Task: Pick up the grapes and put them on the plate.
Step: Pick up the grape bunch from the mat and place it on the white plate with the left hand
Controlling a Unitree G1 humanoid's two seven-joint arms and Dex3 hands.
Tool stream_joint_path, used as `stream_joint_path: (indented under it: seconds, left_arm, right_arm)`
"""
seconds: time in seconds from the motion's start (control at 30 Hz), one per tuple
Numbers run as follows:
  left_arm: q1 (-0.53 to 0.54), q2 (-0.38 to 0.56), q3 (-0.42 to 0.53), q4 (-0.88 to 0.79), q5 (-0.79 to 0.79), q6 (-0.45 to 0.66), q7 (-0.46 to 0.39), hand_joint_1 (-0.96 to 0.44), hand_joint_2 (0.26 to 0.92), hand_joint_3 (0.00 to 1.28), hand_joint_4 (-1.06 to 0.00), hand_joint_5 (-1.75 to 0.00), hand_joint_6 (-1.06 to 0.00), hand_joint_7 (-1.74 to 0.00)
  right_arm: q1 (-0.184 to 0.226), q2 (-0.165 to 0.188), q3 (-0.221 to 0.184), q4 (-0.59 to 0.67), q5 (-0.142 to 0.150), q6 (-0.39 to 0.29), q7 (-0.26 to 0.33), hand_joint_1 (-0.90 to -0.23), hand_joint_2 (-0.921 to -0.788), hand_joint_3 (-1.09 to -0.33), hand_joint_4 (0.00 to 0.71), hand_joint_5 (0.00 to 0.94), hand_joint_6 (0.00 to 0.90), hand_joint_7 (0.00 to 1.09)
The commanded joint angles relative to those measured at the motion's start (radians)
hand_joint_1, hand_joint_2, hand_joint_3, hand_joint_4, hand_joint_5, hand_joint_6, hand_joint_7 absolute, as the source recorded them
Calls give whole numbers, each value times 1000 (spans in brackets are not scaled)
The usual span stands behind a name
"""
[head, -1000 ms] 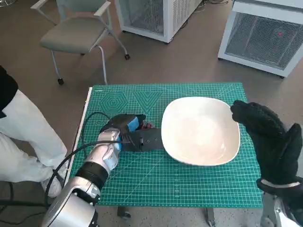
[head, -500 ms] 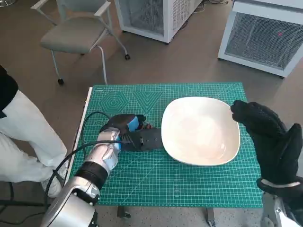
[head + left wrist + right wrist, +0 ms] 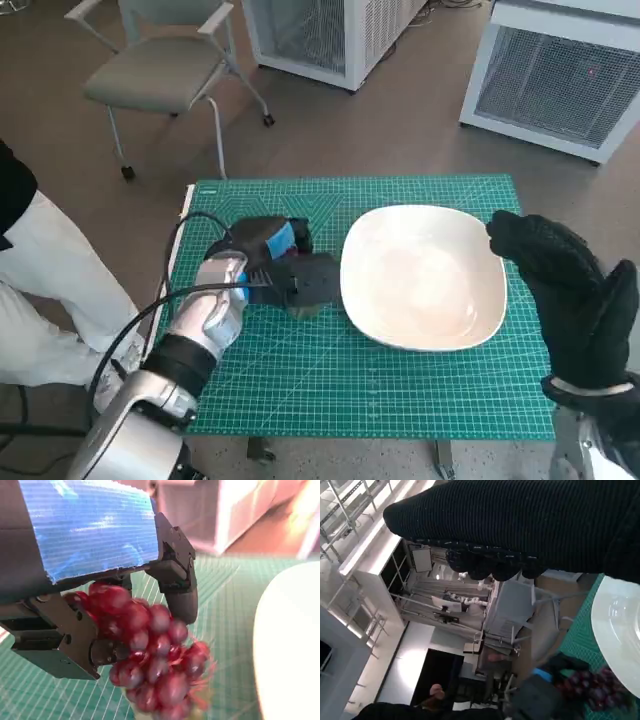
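Note:
My left hand [image 3: 275,268] grips a bunch of dark red grapes [image 3: 150,652] and holds it a little above the green mat, just left of the white plate [image 3: 425,275]. In the left wrist view the black fingers [image 3: 180,592] close round the top of the bunch and the plate's [image 3: 292,645] rim shows close beside it. The head view hides the grapes under the hand. The right wrist view shows the grapes [image 3: 590,687] hanging beside the plate [image 3: 620,622]. My right hand [image 3: 570,295] hovers at the plate's right edge, holding nothing, fingers spread.
The green cutting mat [image 3: 400,380] covers the small table. A grey chair [image 3: 165,70] stands behind on the left, and white cabinets [image 3: 560,70] stand at the back. A person's white-trousered leg [image 3: 50,290] is close to the table's left side.
My left hand has lifted off the mat with the grapes in it and shifted slightly. The right hand has stayed still.

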Motion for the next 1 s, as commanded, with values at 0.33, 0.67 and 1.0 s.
stream_joint_path:
  seconds: [0.33, 0.67, 1.0]
  left_arm:
    - [162, 88, 103, -485, -5, 101, -79, 4, 696, 490, -640, -1446, -685, -1002]
    - [233, 105, 179, -688, -22, 90, -76, 2, 803, 225, -770, -1193, -695, -1018]
    - [253, 105, 205, -755, -30, 62, -79, 2, 857, 109, -787, -1160, -714, -987]
  right_arm:
    - [4, -1, 6, 13, -9, 8, -7, -531, -921, -586, 257, 512, 141, 917]
    - [1, 0, 6, 20, -9, 3, -4, -531, -921, -586, 258, 510, 142, 916]
    - [1, 2, 8, 25, -7, 0, -3, -530, -921, -589, 256, 510, 139, 919]
